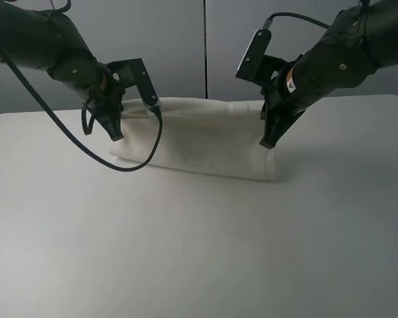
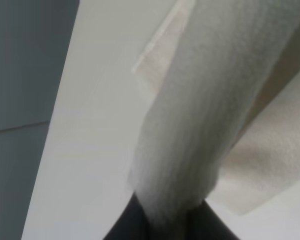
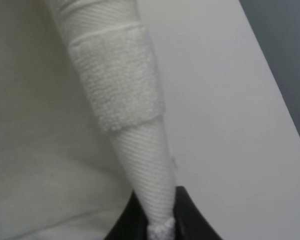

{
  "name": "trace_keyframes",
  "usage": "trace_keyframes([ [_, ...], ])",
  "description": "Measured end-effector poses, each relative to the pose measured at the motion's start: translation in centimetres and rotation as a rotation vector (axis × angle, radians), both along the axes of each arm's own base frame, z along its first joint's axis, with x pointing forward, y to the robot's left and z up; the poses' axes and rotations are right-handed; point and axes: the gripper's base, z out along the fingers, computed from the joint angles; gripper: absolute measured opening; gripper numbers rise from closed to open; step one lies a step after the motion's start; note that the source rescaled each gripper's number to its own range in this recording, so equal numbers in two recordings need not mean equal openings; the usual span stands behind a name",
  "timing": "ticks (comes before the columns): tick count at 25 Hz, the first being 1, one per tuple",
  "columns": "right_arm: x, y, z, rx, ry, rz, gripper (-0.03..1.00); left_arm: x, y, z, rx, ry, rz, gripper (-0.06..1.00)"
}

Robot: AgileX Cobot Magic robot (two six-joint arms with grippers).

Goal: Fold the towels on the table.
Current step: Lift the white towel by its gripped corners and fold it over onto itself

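Observation:
The white towel [image 1: 205, 139] lies on the far half of the table [image 1: 199, 238], doubled over lengthwise. My left gripper [image 1: 117, 134] is shut on the towel's left end; the left wrist view shows cloth [image 2: 205, 125] pinched between the dark fingers [image 2: 125, 225]. My right gripper [image 1: 268, 142] is shut on the towel's right end; the right wrist view shows the woven border band [image 3: 145, 165] pulled into a point between the fingers [image 3: 190, 215]. Both held ends are raised well above the table. The label is not visible.
A loose black cable [image 1: 129, 165] hangs from the left arm and droops over the towel's left part. The grey back wall [image 1: 205, 46] stands just behind the table's far edge.

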Motion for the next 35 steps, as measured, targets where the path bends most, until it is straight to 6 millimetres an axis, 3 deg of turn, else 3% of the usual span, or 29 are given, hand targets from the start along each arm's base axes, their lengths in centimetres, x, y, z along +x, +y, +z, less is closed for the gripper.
trace_keyframes([
  [12, 0.7, 0.7, -2.6, 0.012, 0.025, 0.031, 0.05, 1.7, 0.6, -2.7, -0.022, 0.027, 0.005, 0.0],
  [28, 1.2, 1.0, -4.6, 0.019, 0.045, 0.041, 0.05, 2.9, 0.7, -3.1, -0.068, -0.016, -0.049, 0.0],
  [32, 1.2, 0.9, -4.7, 0.038, 0.05, 0.004, 0.1, 2.9, 0.6, -3.1, -0.077, -0.02, -0.055, 0.14],
  [35, 1.3, 0.8, -4.7, 0.032, 0.048, -0.009, 0.3, 3.0, 0.7, -3.1, -0.077, -0.02, -0.053, 0.35],
])
